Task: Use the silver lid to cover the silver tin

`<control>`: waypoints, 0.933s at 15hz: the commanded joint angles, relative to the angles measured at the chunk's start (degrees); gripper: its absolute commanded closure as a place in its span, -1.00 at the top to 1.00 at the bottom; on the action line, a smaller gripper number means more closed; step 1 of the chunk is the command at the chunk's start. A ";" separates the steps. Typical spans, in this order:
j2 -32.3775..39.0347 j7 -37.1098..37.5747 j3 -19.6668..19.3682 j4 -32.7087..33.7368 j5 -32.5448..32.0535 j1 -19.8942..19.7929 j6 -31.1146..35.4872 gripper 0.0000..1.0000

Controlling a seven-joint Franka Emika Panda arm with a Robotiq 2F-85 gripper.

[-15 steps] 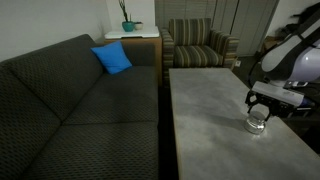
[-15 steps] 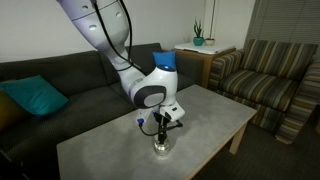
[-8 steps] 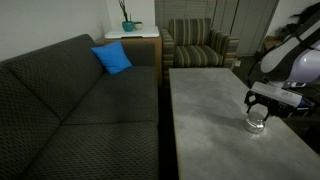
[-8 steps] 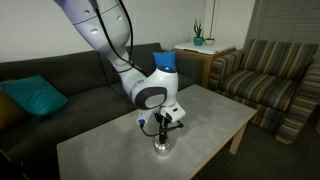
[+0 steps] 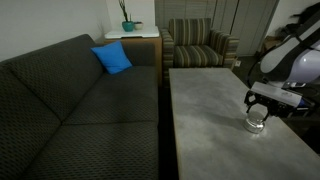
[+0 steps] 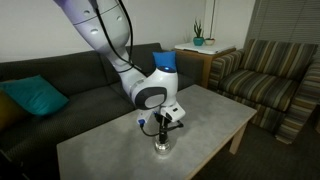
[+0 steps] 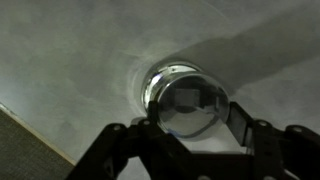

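Observation:
The silver tin (image 7: 154, 82) stands on the grey table, a low shiny cylinder directly below my gripper (image 7: 193, 118). The silver lid (image 7: 186, 102), a flat round disc, lies between my two fingers and covers most of the tin's top in the wrist view. Both fingers press against the lid's edges, so the gripper is shut on it. Whether the lid rests on the rim I cannot tell. In both exterior views the gripper (image 5: 259, 111) (image 6: 161, 127) points straight down onto the tin (image 5: 257, 126) (image 6: 161, 147).
The grey table (image 5: 205, 110) (image 6: 100, 152) has a dark sofa (image 5: 70, 100) along one side, with a blue cushion (image 5: 112, 58). A striped armchair (image 5: 198, 45) and a side table with a plant (image 5: 128, 25) stand beyond.

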 commanded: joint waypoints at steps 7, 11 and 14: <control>-1.71 -0.11 0.01 -3.49 1.40 0.28 2.87 -0.12; -2.25 0.55 -0.20 -4.58 1.50 0.39 3.61 -0.12; -2.65 0.86 -0.29 -5.45 1.55 0.38 4.40 -0.12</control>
